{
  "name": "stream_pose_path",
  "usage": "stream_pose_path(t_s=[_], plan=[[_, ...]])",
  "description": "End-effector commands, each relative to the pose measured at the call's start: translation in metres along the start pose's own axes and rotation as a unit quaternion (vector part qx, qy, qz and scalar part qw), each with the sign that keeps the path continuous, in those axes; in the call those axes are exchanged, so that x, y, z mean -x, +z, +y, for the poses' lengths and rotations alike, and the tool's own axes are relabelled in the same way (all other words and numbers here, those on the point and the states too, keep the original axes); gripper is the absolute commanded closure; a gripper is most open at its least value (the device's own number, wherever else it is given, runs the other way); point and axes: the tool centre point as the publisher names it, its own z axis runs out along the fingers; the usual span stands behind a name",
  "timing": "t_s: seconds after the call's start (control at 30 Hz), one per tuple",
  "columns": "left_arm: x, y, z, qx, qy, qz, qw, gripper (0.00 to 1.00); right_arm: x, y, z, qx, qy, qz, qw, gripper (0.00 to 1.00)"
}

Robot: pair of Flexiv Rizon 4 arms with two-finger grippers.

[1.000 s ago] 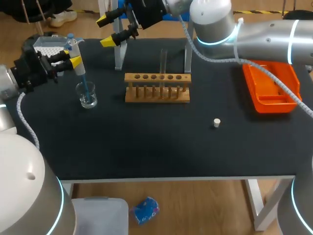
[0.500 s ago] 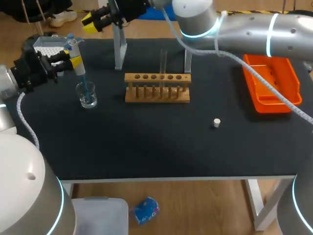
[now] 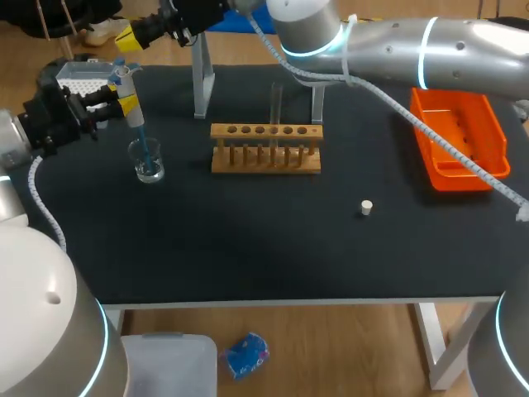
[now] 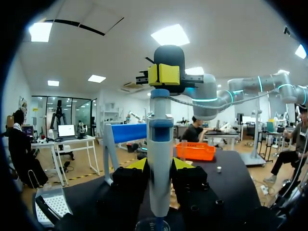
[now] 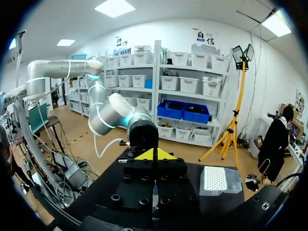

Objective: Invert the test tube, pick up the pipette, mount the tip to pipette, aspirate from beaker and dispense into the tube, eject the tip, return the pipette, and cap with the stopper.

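Left hand [image 3: 121,97] clenched on pipette [image 3: 131,106], upright, tip dipped in beaker [image 3: 150,163]. Right hand [image 3: 131,37] empty, fingers pressed together, just above pipette top. Test tube [image 3: 276,103] upright in rack [image 3: 265,149]. Stopper [image 3: 367,207] well apart on desk [image 3: 248,240].

On your worktop [image 3: 248,256] the rack [image 3: 265,149] sits upper middle in the head view, and the tube [image 3: 276,101] stands upright in one of its holes. A post [image 3: 201,83] rises behind each end of the rack. Left of the rack is the beaker [image 3: 149,168]. The pipette [image 3: 128,93] stands over it, lower end inside, held between the left jaws, which enter from the left edge. The tip box [image 3: 78,78] lies at upper left, behind those jaws. The right jaws are at the top left, just above the pipette's head. The tray [image 3: 463,178] lies at the right, well apart from the rack. The stopper [image 3: 366,208] rests on the worktop, lower right of the rack.
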Motion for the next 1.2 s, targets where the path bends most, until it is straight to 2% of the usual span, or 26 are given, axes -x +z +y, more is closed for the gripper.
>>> stream_pose_path(t_s=[0.03,1.2], plan=[[-0.001,0.0,0.001,-0.001,0.001,-0.001,1.0,1.0,0.007,0.008,-0.005,0.008,0.0,0.016,1.0,1.0],[-0.001,0.0,0.001,-0.001,0.001,-0.001,1.0,1.0,0.008,0.017,-0.026,0.014,0.021,0.02,0.999,1.0]])
